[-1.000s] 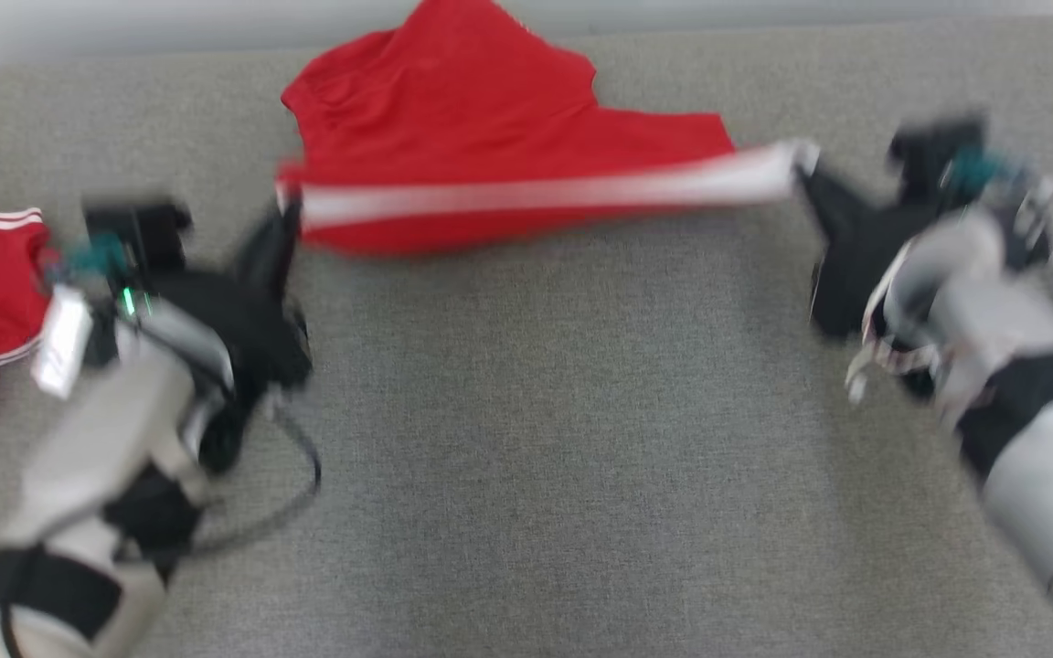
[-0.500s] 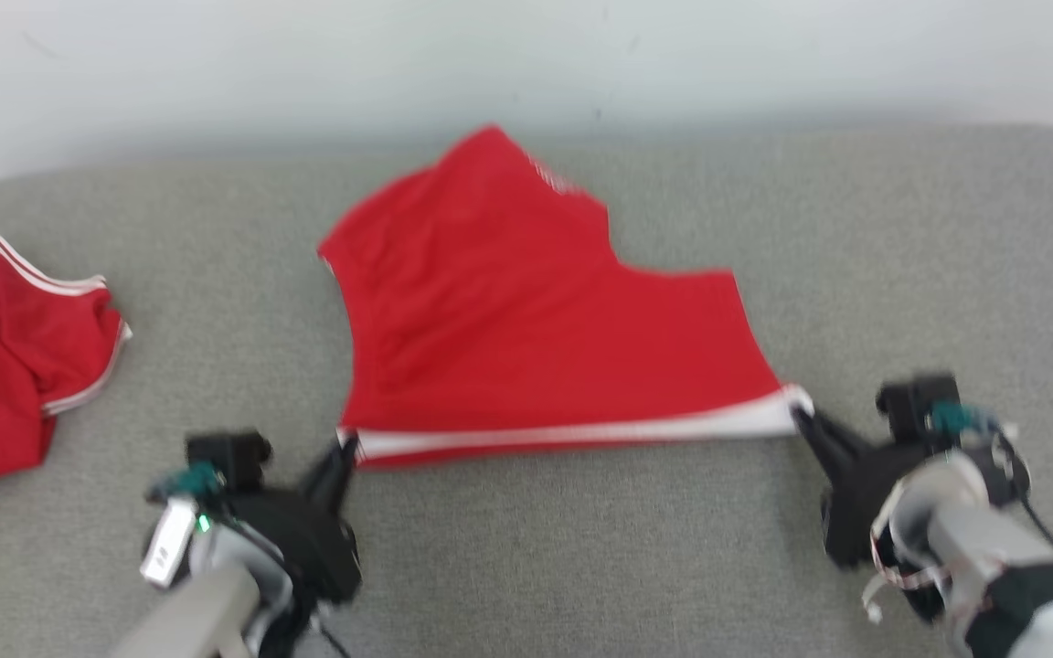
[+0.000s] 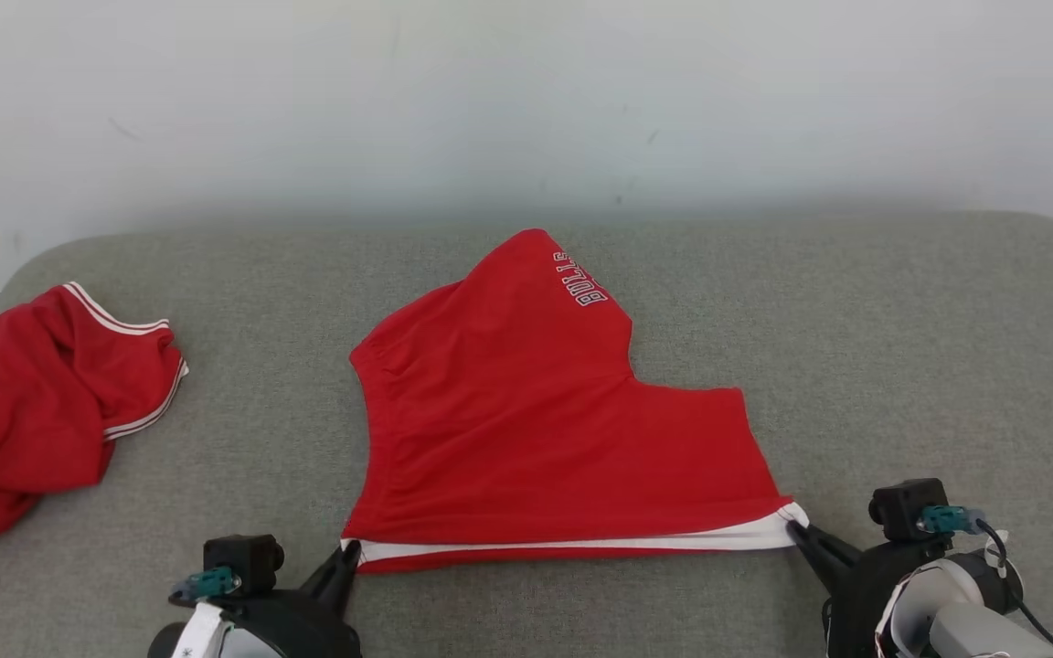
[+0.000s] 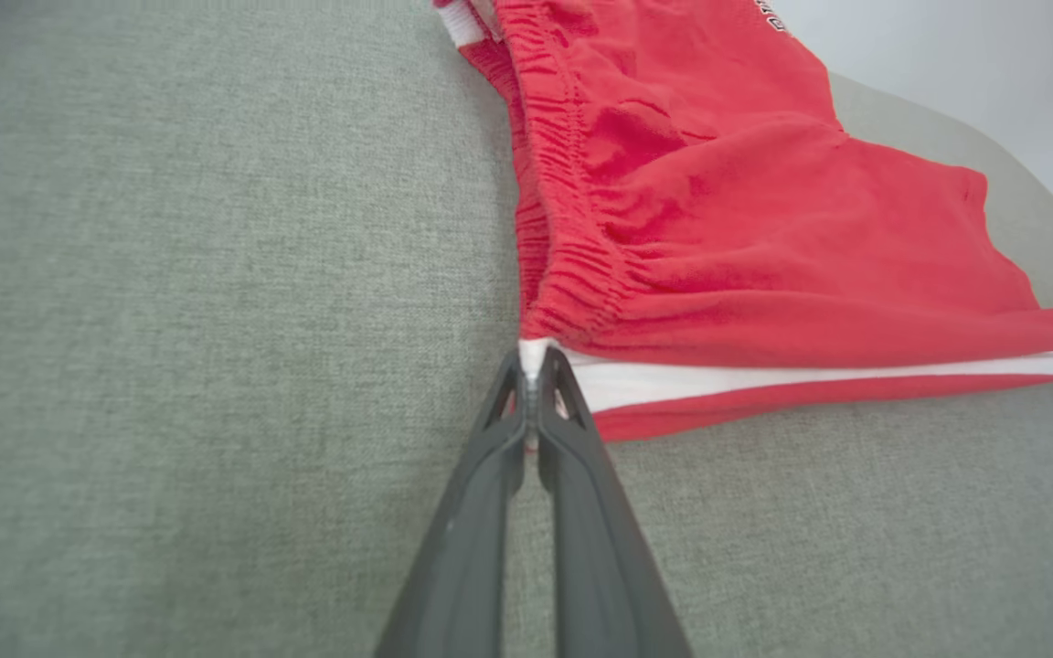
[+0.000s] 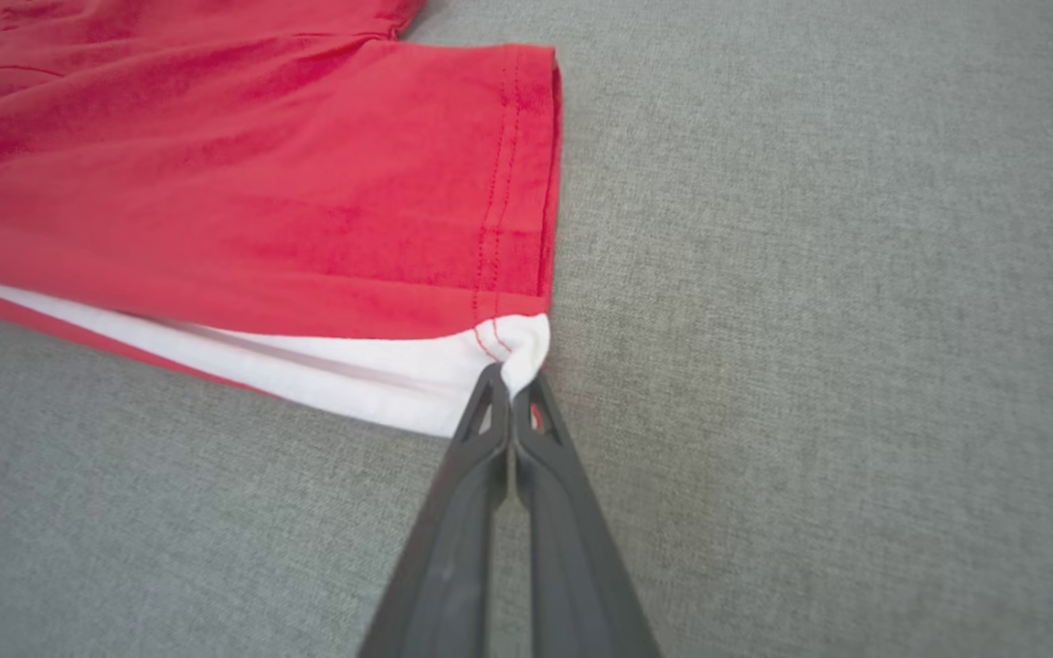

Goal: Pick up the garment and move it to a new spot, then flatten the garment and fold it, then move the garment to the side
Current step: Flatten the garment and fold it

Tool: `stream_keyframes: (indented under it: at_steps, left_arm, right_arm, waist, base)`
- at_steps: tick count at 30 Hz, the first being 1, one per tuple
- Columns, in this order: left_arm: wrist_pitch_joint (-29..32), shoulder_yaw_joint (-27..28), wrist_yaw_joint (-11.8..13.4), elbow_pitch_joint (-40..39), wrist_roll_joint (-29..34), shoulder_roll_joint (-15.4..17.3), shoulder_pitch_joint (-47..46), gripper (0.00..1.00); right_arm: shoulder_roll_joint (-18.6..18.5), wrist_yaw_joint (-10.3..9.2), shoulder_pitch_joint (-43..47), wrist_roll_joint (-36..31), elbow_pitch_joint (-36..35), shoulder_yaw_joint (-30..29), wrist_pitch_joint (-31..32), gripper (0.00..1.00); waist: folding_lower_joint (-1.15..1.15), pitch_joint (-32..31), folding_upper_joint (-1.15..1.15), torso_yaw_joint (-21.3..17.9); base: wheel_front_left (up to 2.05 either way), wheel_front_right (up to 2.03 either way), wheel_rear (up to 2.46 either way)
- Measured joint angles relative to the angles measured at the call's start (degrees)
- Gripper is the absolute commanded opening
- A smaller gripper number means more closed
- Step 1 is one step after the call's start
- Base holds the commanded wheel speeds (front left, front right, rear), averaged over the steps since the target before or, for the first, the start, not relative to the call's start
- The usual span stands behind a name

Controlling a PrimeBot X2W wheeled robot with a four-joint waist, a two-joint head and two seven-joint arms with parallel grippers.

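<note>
**Shorts (image 3: 526,429) drawn out toward you, pinched at two corners**

Since a second ago the shorts have stretched out longer from near edge to far tip, and the motion blur has gone. Much of the shift in your head view is the camera's own: it now takes in the wall (image 3: 526,110) above the cushion (image 3: 901,366).

Your left claw (image 4: 532,355) is clamped on the shorts' near-left corner. It pinches the white end of the stripe (image 3: 581,543), right at the foot of the gathered waistband (image 4: 563,228). Your right claw (image 5: 510,373) is clamped on the near-right corner, where the stripe meets the stitched leg hem (image 5: 526,183). A small bunch of white cloth sits between its tips.

Between the two claws the stripe runs straight and taut along the shorts' near edge. You cannot tell from these views whether that edge touches the cushion or hangs just above it.

The shorts lie about mid-cushion, red side up. One leg points away from you toward the wall, with white lettering (image 3: 581,279) near its far end. The other leg reaches out to your right claw.

A second red garment (image 3: 33,402) with white trim lies crumpled at the cushion's left end, well apart from the shorts and from your left claw.
</note>
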Motion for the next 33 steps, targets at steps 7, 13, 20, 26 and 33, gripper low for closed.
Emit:
stream_keyframes:
  at_steps: [7,13,20,26,33]
  left_arm:
    - [0.0,0.3,0.6,-2.9,0.8,1.0,-0.7,0.0]
    - [4.9,-1.4,-4.8,-4.9,1.3,2.3,-5.6,0.0]
    - [22.4,-0.4,-6.4,-4.7,-5.4,4.0,-21.3,0.0]
    - [15.9,11.2,-6.4,-5.9,-7.2,3.4,-43.7,0.0]
    - [1.5,14.4,-5.9,-9.8,-1.9,3.0,-49.4,0.0]
  right_arm:
    - [-0.7,-0.01,-2.8,0.0,-2.0,2.6,6.1,0.0]
    - [-0.9,-0.01,-10.6,0.1,-3.3,7.5,19.4,0.0]
    - [2.7,-0.32,-31.0,5.1,0.6,3.6,35.8,0.0]
    - [0.7,-4.23,-53.5,0.7,1.7,-4.4,24.7,0.0]
    - [-1.2,-4.22,-56.9,-5.3,-1.4,-5.8,4.0,0.0]
  waist:
    - [0.01,1.3,0.0,-0.4]
    - [0.01,3.4,0.01,-1.0]
    - [0.03,8.0,0.02,-2.0]
    - [0.04,12.7,0.02,-2.8]
    - [0.04,18.4,0.03,-2.6]
  base:
    - [0.0,0.0,0.0]
    - [0.0,0.0,0.0]
    - [0.0,0.0,0.0]
    - [0.0,0.0,0.0]
    - [0.0,0.0,0.0]
